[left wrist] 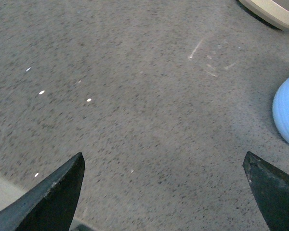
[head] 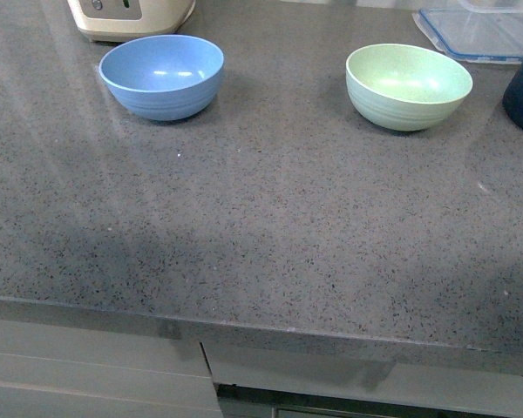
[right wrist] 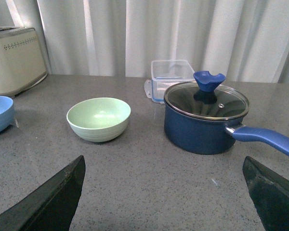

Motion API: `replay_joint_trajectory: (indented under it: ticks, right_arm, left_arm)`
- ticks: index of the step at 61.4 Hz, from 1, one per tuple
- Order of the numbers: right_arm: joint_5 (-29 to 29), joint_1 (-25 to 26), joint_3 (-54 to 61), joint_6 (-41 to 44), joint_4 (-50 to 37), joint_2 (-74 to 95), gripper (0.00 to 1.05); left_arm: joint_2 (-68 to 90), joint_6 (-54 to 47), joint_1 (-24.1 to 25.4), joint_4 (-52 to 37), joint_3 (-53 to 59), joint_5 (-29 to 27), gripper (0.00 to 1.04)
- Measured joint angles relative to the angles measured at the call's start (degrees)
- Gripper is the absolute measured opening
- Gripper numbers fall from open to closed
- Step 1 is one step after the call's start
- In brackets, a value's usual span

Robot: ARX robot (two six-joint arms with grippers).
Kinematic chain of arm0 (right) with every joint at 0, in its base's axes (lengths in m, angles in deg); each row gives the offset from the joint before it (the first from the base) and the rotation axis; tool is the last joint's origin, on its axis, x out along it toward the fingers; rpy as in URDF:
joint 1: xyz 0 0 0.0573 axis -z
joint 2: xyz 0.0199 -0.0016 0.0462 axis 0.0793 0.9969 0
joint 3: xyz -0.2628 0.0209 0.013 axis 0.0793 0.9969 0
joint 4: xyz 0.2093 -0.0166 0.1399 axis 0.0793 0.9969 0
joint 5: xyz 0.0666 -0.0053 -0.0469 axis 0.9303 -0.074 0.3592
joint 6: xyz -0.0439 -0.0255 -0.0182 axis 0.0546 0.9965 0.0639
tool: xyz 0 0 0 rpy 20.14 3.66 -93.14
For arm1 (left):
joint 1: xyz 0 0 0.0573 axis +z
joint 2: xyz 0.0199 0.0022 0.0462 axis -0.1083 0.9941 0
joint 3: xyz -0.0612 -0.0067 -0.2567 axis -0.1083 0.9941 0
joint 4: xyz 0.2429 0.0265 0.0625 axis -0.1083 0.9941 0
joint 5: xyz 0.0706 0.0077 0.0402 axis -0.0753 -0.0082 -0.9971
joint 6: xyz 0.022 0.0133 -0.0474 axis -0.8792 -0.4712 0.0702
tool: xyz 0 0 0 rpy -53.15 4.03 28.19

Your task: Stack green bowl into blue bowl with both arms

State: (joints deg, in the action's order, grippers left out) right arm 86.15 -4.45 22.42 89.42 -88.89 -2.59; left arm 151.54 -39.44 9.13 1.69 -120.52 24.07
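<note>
The blue bowl (head: 162, 75) stands upright and empty at the back left of the grey counter. The green bowl (head: 408, 85) stands upright and empty at the back right, well apart from it. Neither arm shows in the front view. My left gripper (left wrist: 164, 166) is open and empty over bare counter, with the blue bowl's side (left wrist: 288, 115) at that view's edge. My right gripper (right wrist: 164, 168) is open and empty, some way short of the green bowl (right wrist: 99, 118); the blue bowl (right wrist: 0, 113) shows beyond it at the edge.
A cream toaster (head: 129, 16) stands behind the blue bowl. A dark navy lidded pot (right wrist: 206, 118) with a long handle stands beside the green bowl, and a clear plastic container (right wrist: 169, 77) behind it. The counter's front edge (head: 261, 326) runs across the near side.
</note>
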Motion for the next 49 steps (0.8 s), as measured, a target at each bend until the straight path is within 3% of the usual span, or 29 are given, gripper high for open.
replay_joint_trajectory:
  ticks: [24,49]
  right_arm:
    - [0.0,0.0,0.0,0.0,0.0,0.0,0.95]
    - [0.0,0.0,0.0,0.0,0.0,0.0,0.95]
  left_arm:
    - [20.1,-4.8,-8.7,1.2,-16.4,-1.6,0.98]
    - [31.9,-4.1,-14.0,0.1,-27.2,-1.0,0.98]
